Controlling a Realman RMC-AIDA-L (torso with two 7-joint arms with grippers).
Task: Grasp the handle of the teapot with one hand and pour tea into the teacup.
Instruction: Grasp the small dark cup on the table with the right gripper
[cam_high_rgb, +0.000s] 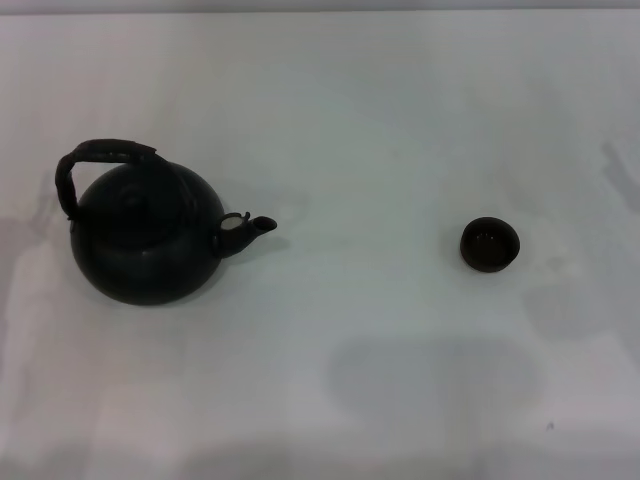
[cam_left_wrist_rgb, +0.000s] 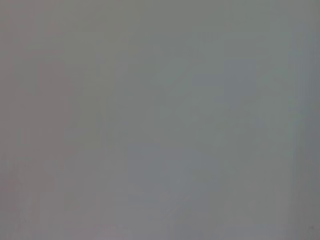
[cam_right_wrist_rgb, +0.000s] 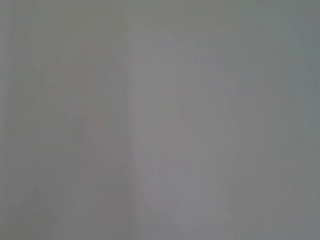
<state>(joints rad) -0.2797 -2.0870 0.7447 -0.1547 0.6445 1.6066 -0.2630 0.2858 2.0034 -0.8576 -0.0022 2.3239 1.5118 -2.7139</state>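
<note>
Overhead only: teapot (cam_high_rgb: 145, 235); teacup (cam_high_rgb: 490, 244)

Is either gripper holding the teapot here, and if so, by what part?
Nothing is held. The teapot stands alone on the table, handle free; no gripper in view.

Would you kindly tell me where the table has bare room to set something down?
The widest free patch lies between the teapot, spout side, and the teacup. The table behind both is bare too, as is the near strip. Nowhere is crowded.
</note>
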